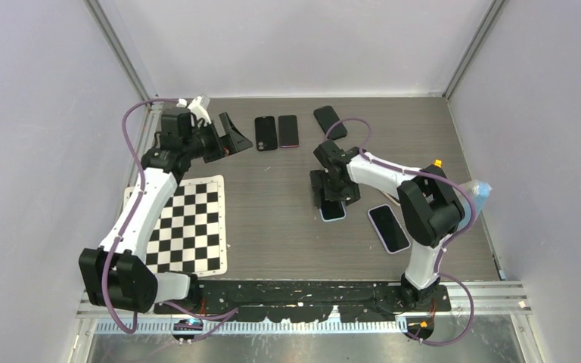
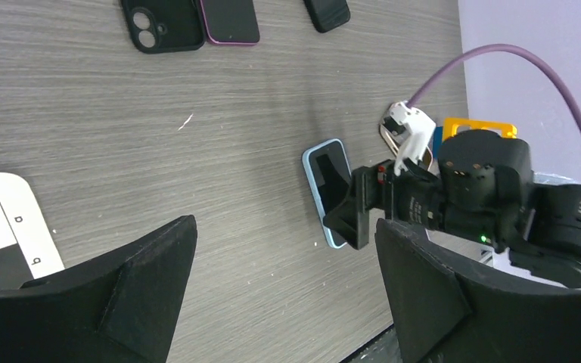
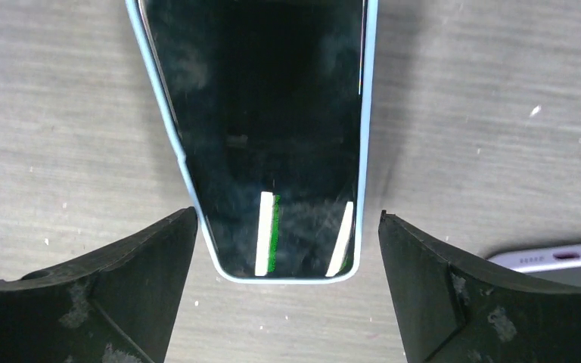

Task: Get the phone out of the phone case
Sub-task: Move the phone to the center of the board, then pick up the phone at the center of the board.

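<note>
While the phone (image 3: 265,136) lies flat and screen up in its light blue case (image 3: 370,45) on the wooden table (image 3: 60,113), right of centre, its long axis runs roughly from near edge to far edge. The right gripper (image 3: 287,219) hangs over one short end, jaws spread wide, seemingly not touching. The left gripper (image 2: 286,227), also wide open and empty, hovers at far left.

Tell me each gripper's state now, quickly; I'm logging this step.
Left gripper: open, holding nothing.
Right gripper: open, straddling the black phone in its light-blue case, not gripping it.
</note>
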You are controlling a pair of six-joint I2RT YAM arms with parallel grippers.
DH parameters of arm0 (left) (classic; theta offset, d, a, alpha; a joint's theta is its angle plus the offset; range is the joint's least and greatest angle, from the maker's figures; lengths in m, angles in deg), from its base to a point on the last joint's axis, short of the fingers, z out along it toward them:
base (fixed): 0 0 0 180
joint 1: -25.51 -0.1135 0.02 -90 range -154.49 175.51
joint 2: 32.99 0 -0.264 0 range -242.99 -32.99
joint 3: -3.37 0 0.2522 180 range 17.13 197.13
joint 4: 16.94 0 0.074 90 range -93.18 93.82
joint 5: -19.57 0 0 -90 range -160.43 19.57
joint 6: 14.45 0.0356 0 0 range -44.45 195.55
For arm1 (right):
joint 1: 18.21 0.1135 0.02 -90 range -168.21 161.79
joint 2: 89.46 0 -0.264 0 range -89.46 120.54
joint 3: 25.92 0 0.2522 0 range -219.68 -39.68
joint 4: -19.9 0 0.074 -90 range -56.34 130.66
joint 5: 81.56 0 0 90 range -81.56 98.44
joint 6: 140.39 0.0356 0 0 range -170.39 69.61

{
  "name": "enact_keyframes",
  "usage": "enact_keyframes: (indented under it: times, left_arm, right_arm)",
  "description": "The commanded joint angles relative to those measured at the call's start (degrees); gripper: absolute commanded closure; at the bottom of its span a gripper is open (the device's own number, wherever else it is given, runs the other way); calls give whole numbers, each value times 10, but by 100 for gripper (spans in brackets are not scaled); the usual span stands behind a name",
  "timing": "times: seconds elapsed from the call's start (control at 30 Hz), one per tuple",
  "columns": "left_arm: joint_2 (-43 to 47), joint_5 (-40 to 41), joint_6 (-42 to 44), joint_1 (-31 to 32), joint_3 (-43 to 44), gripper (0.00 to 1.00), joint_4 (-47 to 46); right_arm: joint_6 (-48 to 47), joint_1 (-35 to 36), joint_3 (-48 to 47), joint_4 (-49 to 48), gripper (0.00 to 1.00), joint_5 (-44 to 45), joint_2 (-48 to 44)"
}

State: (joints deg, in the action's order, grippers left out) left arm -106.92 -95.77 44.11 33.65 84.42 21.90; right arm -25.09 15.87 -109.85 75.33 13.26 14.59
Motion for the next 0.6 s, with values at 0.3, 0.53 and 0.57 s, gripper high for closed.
enact_keyframes:
  times: [0.3,0.53,0.57]
  left_arm:
    - [21,29,18,-1,38,8,9]
    - [26,84,20,-1,39,1,24]
    - [26,86,22,-1,44,0,27]
  right_arm:
    - [-31,-5,-48,-53,3,34,63]
    - [-20,-4,-51,-50,41,48,89]
    - [-18,-5,-45,-54,50,55,87]
